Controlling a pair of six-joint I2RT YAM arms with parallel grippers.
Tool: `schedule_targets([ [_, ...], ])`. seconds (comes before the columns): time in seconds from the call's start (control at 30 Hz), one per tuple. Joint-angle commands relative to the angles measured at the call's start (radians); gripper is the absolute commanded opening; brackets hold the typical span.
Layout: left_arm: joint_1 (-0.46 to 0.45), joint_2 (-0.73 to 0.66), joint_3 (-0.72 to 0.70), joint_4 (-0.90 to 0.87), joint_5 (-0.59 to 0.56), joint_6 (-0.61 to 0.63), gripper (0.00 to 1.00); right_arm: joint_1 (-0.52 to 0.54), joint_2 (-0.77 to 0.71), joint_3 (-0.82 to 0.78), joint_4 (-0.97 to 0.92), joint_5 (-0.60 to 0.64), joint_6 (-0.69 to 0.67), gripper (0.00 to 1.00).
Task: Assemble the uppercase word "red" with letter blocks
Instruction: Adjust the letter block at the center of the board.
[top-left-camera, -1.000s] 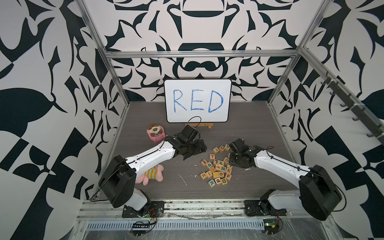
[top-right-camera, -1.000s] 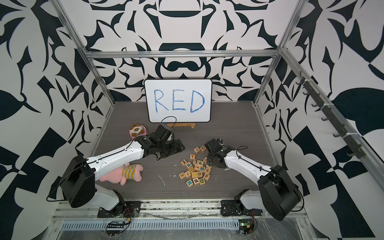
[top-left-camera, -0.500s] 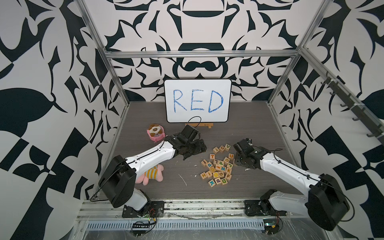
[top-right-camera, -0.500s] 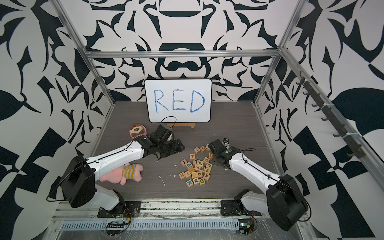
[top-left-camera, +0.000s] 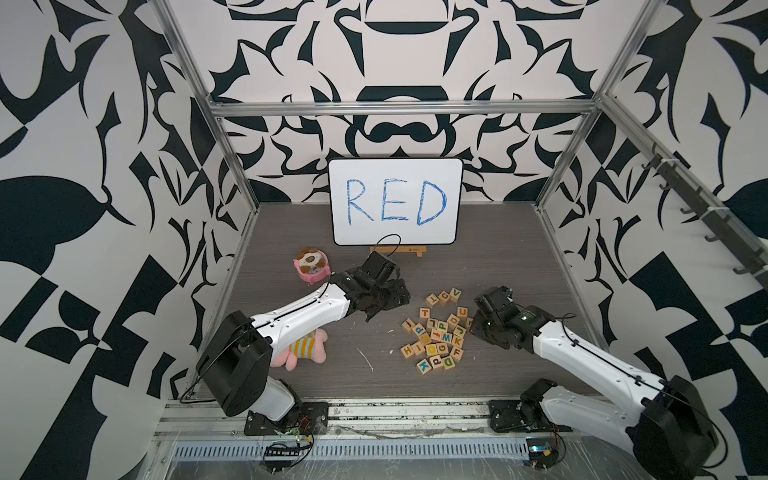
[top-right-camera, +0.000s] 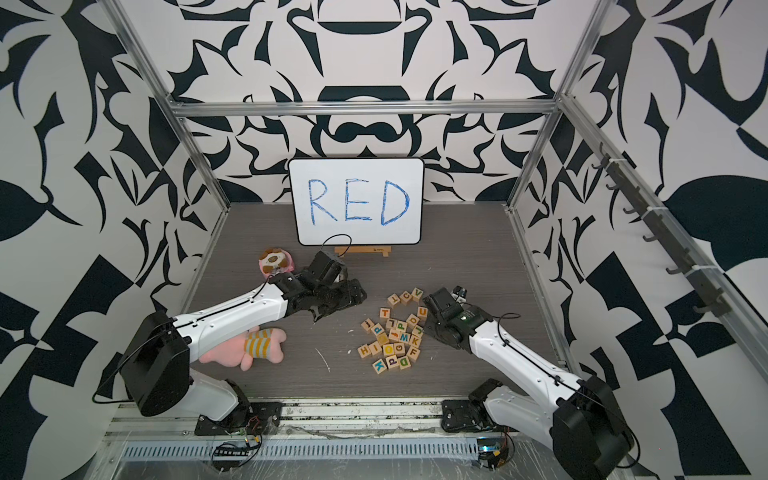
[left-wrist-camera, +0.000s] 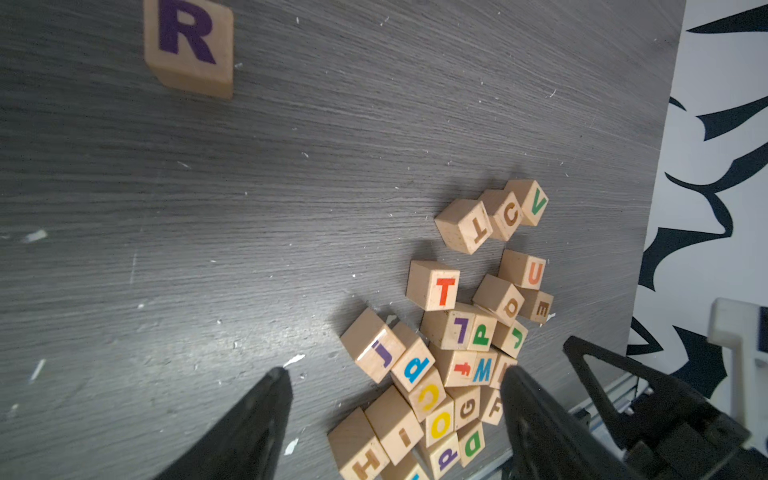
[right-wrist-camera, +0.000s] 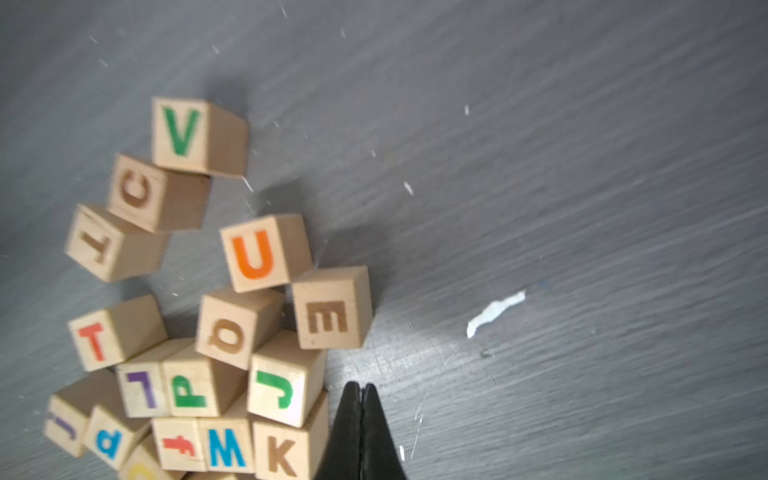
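We see that the right arm (top-left-camera: 582, 351) has swung outward in both top views. Its black shoulder housing (top-left-camera: 673, 419) now sits farther toward the lower right corner of the frame than a second ago. Its wrist has drawn a little to the right, away from the right edge of the letter blocks (top-left-camera: 436, 332). The right gripper (right-wrist-camera: 360, 387) had its jaws partly apart half a second ago and has since closed. In the right wrist view we find its black fingers (right-wrist-camera: 349, 419) pressed together with nothing between them, just beside the K block (right-wrist-camera: 282, 455).
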Motion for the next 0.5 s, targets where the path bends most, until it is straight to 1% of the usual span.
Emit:
schedule_targets([
  [0.0,-0.001,-0.031,-0.019,0.017,-0.032,-0.006,0.84,0.027,0.01,-0.019,0.056,-0.014,0.074,0.0],
  [0.17,-0.001,-0.035,-0.023,0.022,-0.043,-0.014,0.83,0.041,0.062,-0.035,0.111,-0.006,0.108,0.0],
  [0.33,-0.001,-0.056,-0.034,0.025,-0.073,-0.02,0.84,0.039,0.123,-0.043,0.15,0.043,0.124,0.0],
  [0.37,-0.001,-0.061,-0.035,0.024,-0.08,-0.021,0.83,0.037,0.136,-0.04,0.154,0.086,0.119,0.0],
  [0.47,-0.002,-0.083,-0.05,0.029,-0.096,-0.023,0.84,0.022,0.178,-0.016,0.164,0.113,0.093,0.0],
])
